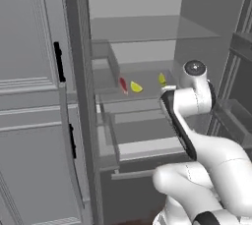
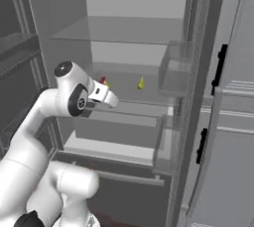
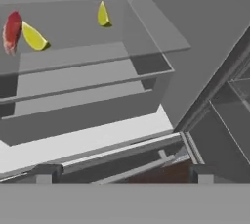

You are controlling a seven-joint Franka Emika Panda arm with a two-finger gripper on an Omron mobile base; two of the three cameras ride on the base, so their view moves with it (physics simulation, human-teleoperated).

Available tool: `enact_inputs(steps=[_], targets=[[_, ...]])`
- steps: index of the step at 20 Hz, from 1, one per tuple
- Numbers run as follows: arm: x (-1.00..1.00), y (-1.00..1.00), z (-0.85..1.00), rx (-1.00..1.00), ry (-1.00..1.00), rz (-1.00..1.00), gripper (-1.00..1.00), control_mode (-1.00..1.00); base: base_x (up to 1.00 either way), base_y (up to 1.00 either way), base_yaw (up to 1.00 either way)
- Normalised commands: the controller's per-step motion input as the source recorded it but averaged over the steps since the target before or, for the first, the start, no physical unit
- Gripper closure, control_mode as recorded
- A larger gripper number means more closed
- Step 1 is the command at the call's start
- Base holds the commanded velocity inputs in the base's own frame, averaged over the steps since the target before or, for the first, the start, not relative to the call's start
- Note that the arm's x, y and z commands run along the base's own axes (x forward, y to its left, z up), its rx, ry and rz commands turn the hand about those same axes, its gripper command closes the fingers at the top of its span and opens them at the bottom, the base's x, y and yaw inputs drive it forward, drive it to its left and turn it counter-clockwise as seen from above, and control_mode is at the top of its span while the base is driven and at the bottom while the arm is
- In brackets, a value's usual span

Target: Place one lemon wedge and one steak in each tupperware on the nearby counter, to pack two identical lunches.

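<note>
Inside the open fridge (image 1: 147,27), I am holding the arm higher than the middle shelf (image 3: 73,27), where the lunch items are lying in a row. Going left to right in the hand view: the steak (image 3: 11,31) is sitting at the far left, a thin red-pink slab apparently standing on edge; a lemon wedge (image 3: 33,37) is lying just beside it, close to touching; a second wedge (image 3: 102,14) is standing well apart to the right, point up. From the left base view the order matches: steak (image 1: 123,85), wedge (image 1: 136,88), second wedge (image 1: 162,78), with the hand beyond them at the right. I am keeping the gripper (image 3: 122,171) released, jaws spread to their widest and carrying nothing, short of the shelf edge and above it.

I judge all three pieces light. The steak is probably soft and slick, so I would be pinching it across its flat faces near the middle, where the jaws need little closing. The wedges look firmer but tapered and likely to squirt out; I would be gripping across the thick belly, not the tips. The crowded left pair risks a nudge; the lone right wedge is offering the cleaner first approach.
</note>
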Motion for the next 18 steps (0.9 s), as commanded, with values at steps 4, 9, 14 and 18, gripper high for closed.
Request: enact_inputs(steps=[4, 9, 14, 18], targets=[[0.0, 0.0, 0.0, 0.0, 0.0, 0.0, -1.0, 1.0, 1.0, 0.24, -0.07], [0.8, -0.56, 0.12, 0.0, 0.11, -0.08, -1.0, -1.0, 0.2, 0.02, -0.02], [0.93, -0.72, -0.23, 0.0, 0.0, 0.08, -1.0, -1.0, 0.0, 0.0, 0.0], [0.7, -0.3, -0.36, 0.03, -0.03, 0.22, -1.0, -1.0, 0.0, 0.0, 0.0]])
